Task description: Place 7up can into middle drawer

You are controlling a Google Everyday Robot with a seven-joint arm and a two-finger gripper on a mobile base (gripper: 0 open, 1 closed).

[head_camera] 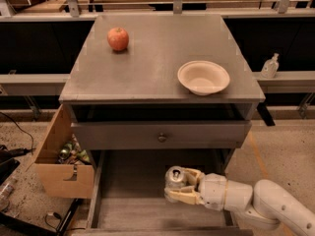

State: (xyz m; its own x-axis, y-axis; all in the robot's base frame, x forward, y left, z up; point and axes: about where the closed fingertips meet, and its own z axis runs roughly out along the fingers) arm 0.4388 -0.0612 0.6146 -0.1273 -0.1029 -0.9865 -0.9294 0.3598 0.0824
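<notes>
The gripper [172,185] sits low in the scene, reaching in from the lower right on a white arm [256,200], and its two cream fingers [183,197] are closed around the 7up can [174,177], one finger on the far side of the can and one on the near side. The can stands roughly upright in that grasp with its shiny top facing up. Can and gripper are inside the outline of the pulled-out middle drawer [128,181], over the right part of its plank floor; whether the can's base touches the floor cannot be told. Just above and beyond the gripper is the closed drawer front [118,135] with its small round knob [161,137]. Higher up, on the cabinet top [157,53], a pale bowl [203,76] lies almost straight above the gripper, and a red apple [118,38] lies further back and to its left. Well to the gripper's left, beside the cabinet, stands an open cardboard box [61,173] with items inside. Far up to its right, a clear pump bottle [269,66] stands on a ledge.
</notes>
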